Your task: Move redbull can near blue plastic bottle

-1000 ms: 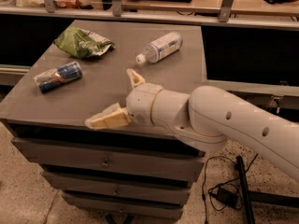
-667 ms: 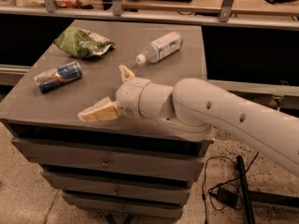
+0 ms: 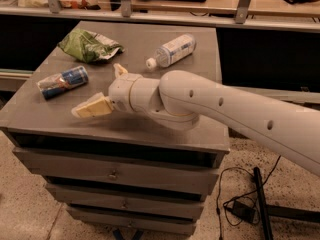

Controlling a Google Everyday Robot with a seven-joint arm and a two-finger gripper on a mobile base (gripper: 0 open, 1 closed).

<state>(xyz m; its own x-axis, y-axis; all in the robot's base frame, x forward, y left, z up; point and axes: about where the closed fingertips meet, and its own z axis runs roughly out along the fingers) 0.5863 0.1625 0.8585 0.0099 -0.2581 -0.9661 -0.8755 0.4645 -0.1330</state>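
Note:
The redbull can [image 3: 63, 82] lies on its side at the left of the grey cabinet top [image 3: 165, 121]. The blue plastic bottle [image 3: 171, 50] lies on its side at the back middle, white cap toward the front left. My gripper [image 3: 102, 89] hovers over the top between them, to the right of the can and apart from it. It is open and empty: one cream finger [image 3: 93, 107] points left at the front, the other [image 3: 119, 70] points to the back.
A crumpled green foil snack bag [image 3: 88, 45] lies at the back left, behind the can. A railing and shelf run behind the cabinet. Drawers [image 3: 112, 174] are below its front edge. A cable and a stand lie on the floor at right.
My arm has moved left across the cabinet top, bringing the open gripper closer to the can. The can, bottle and bag have not moved.

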